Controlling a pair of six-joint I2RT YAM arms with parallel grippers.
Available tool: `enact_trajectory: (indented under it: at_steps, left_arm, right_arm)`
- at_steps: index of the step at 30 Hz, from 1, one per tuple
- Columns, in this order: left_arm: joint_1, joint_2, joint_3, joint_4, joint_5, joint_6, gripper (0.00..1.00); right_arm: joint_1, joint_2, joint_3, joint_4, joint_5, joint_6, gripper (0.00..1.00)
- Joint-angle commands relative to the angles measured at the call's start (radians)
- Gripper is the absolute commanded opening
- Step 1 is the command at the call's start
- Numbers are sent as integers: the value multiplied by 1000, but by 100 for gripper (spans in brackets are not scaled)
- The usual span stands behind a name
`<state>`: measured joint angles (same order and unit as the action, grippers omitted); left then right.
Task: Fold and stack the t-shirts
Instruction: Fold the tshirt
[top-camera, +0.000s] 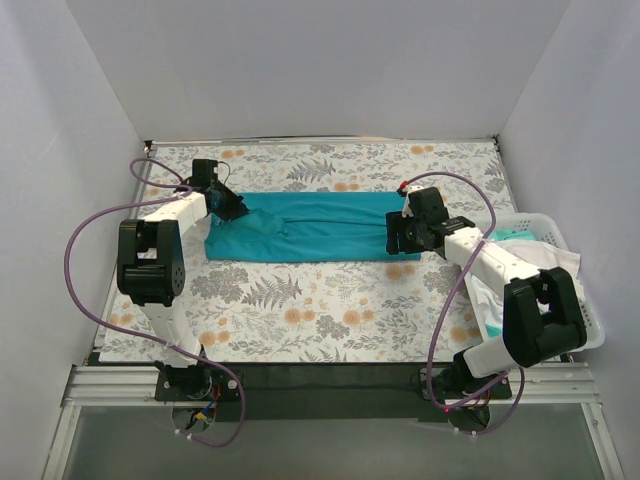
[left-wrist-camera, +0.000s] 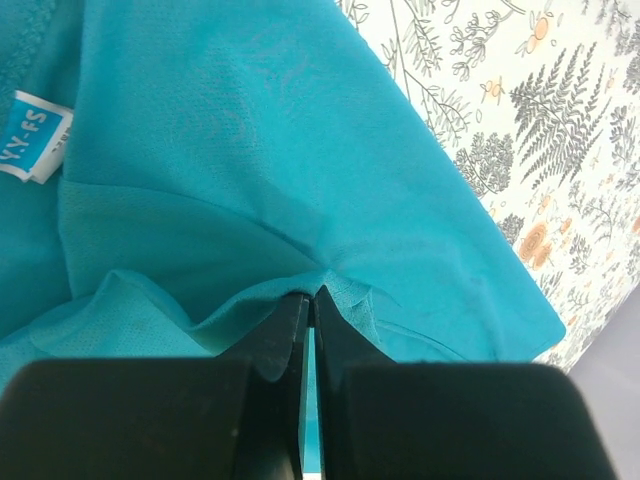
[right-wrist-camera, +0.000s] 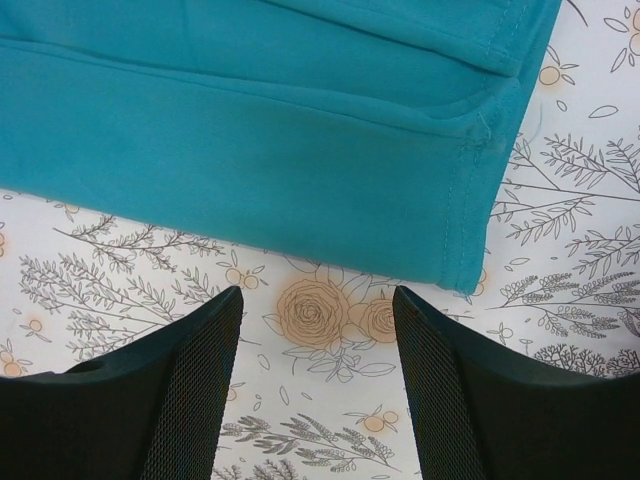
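A teal-blue t-shirt lies folded into a long strip across the far middle of the floral table. My left gripper is shut on a pinch of its cloth at the strip's left end; a small white and blue neck label shows beside it. My right gripper is open and empty, hovering just off the shirt's right hem corner, with bare table between its fingers. White and pale aqua shirts lie heaped in the basket at the right.
A white plastic basket stands at the table's right edge, beside my right arm. The floral tablecloth covers the table. White walls close the left, back and right sides.
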<state>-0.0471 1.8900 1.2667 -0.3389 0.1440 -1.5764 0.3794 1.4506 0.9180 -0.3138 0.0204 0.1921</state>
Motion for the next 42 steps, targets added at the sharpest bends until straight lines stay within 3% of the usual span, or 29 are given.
enact_trajectory:
  at_steps: [1, 5, 10, 13, 17, 22, 29, 35, 39, 42]
  left_arm:
    - [4, -6, 3, 31, 11, 7, 4]
    - [4, 0, 20, 28, -1, 38, 18]
    - [10, -34, 51, 6, -64, 75, 49]
    - [10, -90, 56, -29, -98, 108, 53]
    - [10, -204, -44, -58, -162, 151, 53]
    - [7, -295, -185, -84, -181, 179, 34]
    - [10, -247, -280, -75, -256, 194, 26]
    - [79, -181, -323, -98, -270, 190, 18]
    - [108, -163, -303, -126, -288, 210, 17]
    - [110, -157, -248, -150, -287, 227, 21]
  right_arm:
    - [-19, 14, -2, 13, 29, 23, 58]
    - [-53, 39, 42, 16, 47, 0, 57]
    - [-112, 117, 116, 28, 46, -39, 50]
    - [-117, 174, 168, 28, 20, -49, 45]
    - [-119, 232, 211, 36, -5, -48, 34]
    - [-120, 292, 226, 54, -42, -33, 28]
    - [-148, 367, 236, 82, -40, -2, 26]
    - [-203, 396, 229, 70, 2, 38, 27]
    - [-206, 360, 236, 42, 16, 29, 27]
    - [-191, 291, 219, 36, 10, 24, 29]
